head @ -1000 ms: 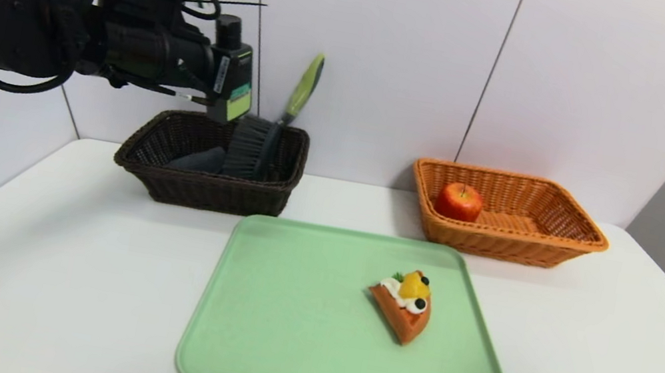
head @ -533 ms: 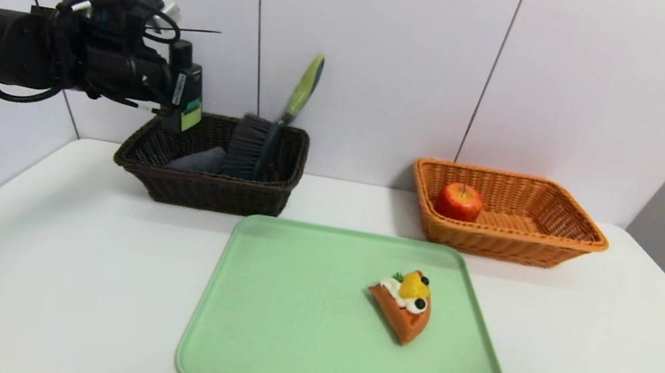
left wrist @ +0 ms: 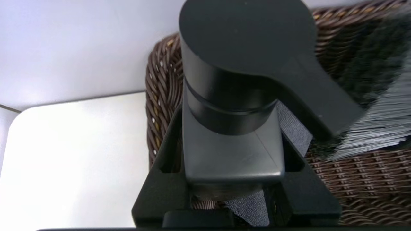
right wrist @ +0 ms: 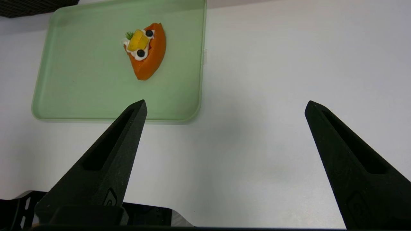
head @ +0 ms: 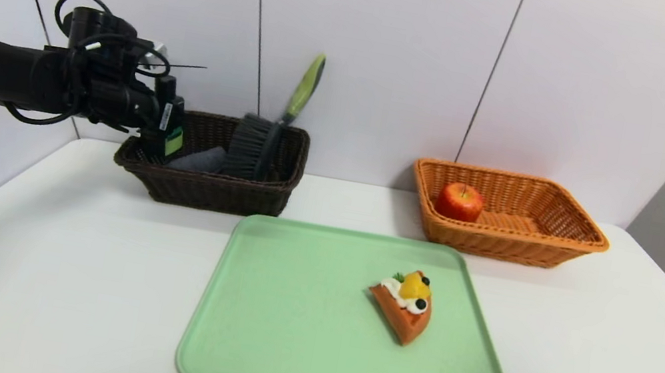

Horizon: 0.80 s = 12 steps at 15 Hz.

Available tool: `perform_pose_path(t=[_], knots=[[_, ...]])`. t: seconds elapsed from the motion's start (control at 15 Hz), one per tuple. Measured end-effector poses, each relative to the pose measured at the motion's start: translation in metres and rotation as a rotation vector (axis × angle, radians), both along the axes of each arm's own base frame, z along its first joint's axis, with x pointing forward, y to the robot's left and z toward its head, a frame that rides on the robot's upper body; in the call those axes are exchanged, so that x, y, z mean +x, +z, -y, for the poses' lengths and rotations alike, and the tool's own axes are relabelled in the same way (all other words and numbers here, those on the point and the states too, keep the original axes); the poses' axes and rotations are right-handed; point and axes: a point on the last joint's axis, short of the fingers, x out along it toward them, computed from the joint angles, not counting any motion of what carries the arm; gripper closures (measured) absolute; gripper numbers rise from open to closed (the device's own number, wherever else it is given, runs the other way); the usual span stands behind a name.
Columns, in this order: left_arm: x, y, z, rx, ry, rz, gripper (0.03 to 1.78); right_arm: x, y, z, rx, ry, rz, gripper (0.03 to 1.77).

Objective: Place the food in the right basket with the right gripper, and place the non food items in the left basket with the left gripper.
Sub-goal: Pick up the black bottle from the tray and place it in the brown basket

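My left gripper [head: 164, 133] is shut on the black pump bottle [head: 170, 131], held at the left end of the dark brown left basket [head: 210, 192], level with its rim. In the left wrist view the bottle [left wrist: 231, 150] sits between both fingers [left wrist: 167, 166] above the basket's weave [left wrist: 160, 80]. The grey cloth roll [head: 198, 159] and the green-handled brush [head: 253, 146] lie in that basket. An apple [head: 459, 201] rests in the orange right basket [head: 570, 221]. The tart slice [head: 404, 303] lies on the green tray [head: 282, 327]. My right gripper [right wrist: 226, 104] is open above bare table, off the head view.
The brush's handle [head: 305, 89] leans up against the white wall behind the dark basket. In the right wrist view the tray [right wrist: 80, 89] and the tart slice [right wrist: 144, 51] lie beyond the left finger. The white table [head: 54, 275] surrounds the tray.
The left arm has carried the bottle leftward and down, from above the basket's middle to its left end. Nothing else has moved.
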Motion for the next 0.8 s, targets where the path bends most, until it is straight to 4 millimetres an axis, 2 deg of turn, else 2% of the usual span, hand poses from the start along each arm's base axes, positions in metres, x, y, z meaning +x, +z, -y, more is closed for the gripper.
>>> perform_pose_path(t=[0.07, 0.27, 0.47, 0.67, 0.8], knots=[[0.001, -0.004, -0.001, -0.001, 0.001, -0.01, 1.2, 0.0, 0.0, 0.0, 0.0, -0.001, 0.0, 0.1], [0.003, -0.009, -0.003, -0.004, 0.008, -0.024, 0.84, 0.0, 0.0, 0.0, -0.001, -0.001, -0.001, 0.1], [-0.005, -0.004, -0.002, 0.0, 0.004, -0.021, 0.61, 0.0, 0.0, 0.0, 0.0, 0.001, -0.002, 0.1], [-0.023, 0.019, -0.003, 0.001, 0.005, 0.025, 0.44, -0.001, 0.0, 0.0, 0.003, 0.004, 0.004, 0.1], [-0.041, 0.042, -0.002, 0.002, 0.002, 0.077, 0.37, -0.002, 0.0, 0.0, 0.005, 0.008, 0.008, 0.1]])
